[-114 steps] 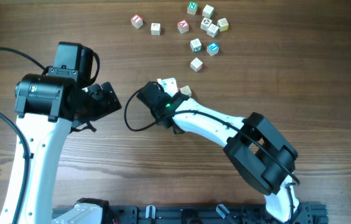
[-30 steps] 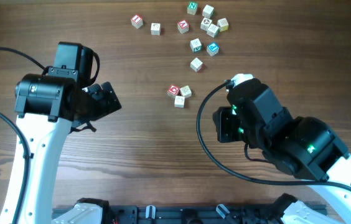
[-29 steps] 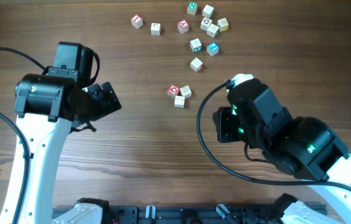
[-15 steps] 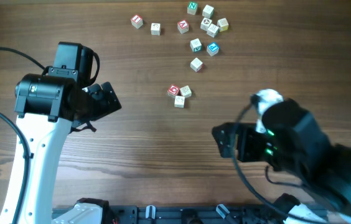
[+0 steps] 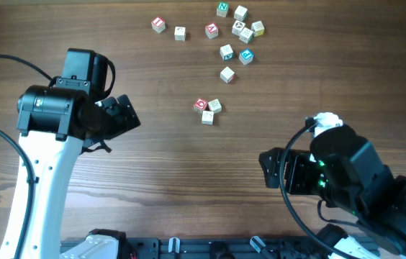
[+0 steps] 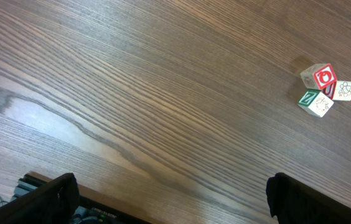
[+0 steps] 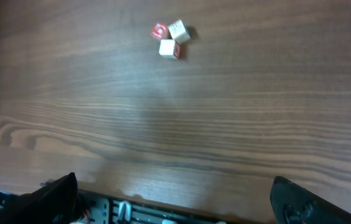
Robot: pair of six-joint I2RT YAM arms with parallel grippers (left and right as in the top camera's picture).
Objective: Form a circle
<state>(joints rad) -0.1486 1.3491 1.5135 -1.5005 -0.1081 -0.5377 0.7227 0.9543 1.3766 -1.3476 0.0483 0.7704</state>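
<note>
The circle is only a tight cluster of three small wooden letter cubes [image 5: 207,109], one red-faced [image 5: 201,104], lying mid-table. The same cluster shows at the far right of the left wrist view [image 6: 322,90] and at the top of the right wrist view [image 7: 170,38]. My left gripper [image 5: 125,115] hangs left of the cluster, open and empty [image 6: 170,199]. At the near right my right gripper [image 5: 269,167] stands well away from the cubes, also open with nothing between its fingers [image 7: 175,200].
A loose scatter of red, green, teal and pale lettered cubes [image 5: 233,32] lies along the far edge, with two more at its left [image 5: 158,24]. One pale cube [image 5: 227,74] sits between the scatter and the cluster. The arms' base rail [image 5: 210,248] lines the near edge.
My right arm has drawn back toward the near right, away from the cluster, and its jaws have opened. The cubes and the left arm have not moved.
</note>
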